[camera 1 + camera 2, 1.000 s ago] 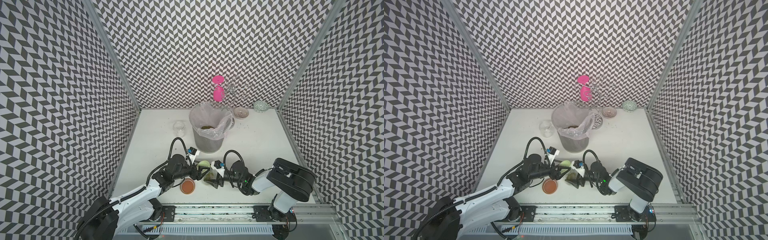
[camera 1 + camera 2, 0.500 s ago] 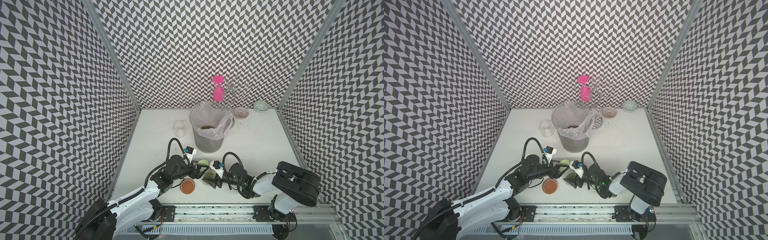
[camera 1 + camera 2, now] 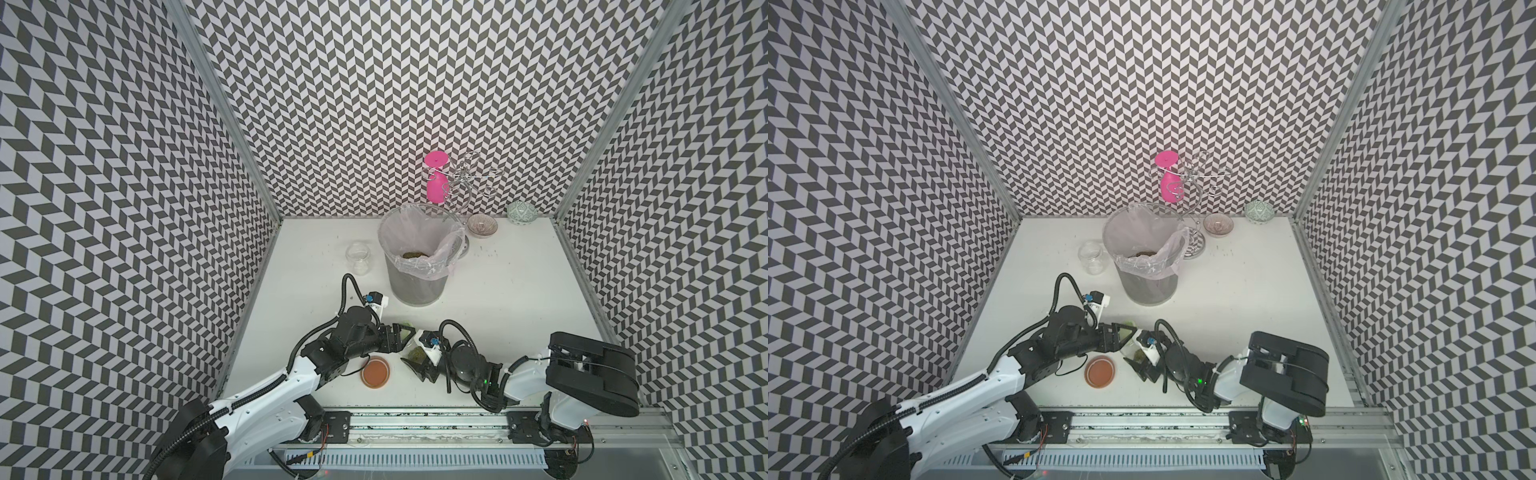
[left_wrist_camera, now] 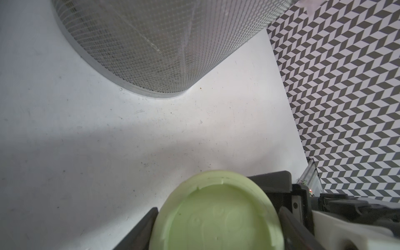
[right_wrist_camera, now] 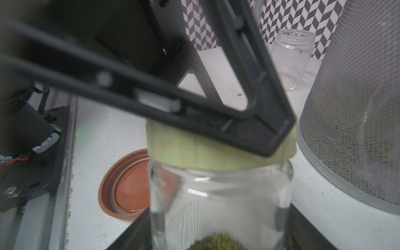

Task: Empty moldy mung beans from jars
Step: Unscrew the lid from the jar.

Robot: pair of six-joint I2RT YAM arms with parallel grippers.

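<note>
The jar [image 5: 220,205] is at the front middle of the white table [image 3: 519,311], low over the surface and leaning. A small heap of mung beans [image 5: 218,241] shows through its clear glass. The right gripper [image 3: 415,362] is clamped round the jar's body, with a dark finger on either side. The pale green lid [image 4: 216,212] sits on the jar's mouth, and the left gripper [image 3: 401,334] is closed on it from the other side, its fingers [image 4: 142,227] pressed against the rim. Just beside the jar, toward the left arm, the orange-brown lid [image 3: 375,372] lies on the table with its hollow side up, touching nothing. The tabletop is scuffed and specked, and a metal rail [image 3: 415,419] runs along its front edge. Black-and-white chevron walls [image 3: 124,166] close it in on three sides. Behind the grippers stands the grey mesh bin [image 3: 417,282] with a clear liner, and more beans [image 3: 412,254] lie at its bottom. An empty jar [image 3: 358,257] stands upright and uncapped just beside the bin. Along the back wall are a pink glass [image 3: 435,183] hung upside down on a wire rack [image 3: 469,178], a patterned bowl [image 3: 482,225] and a green bowl [image 3: 522,212]. The bin stands close by the two grippers.
</note>
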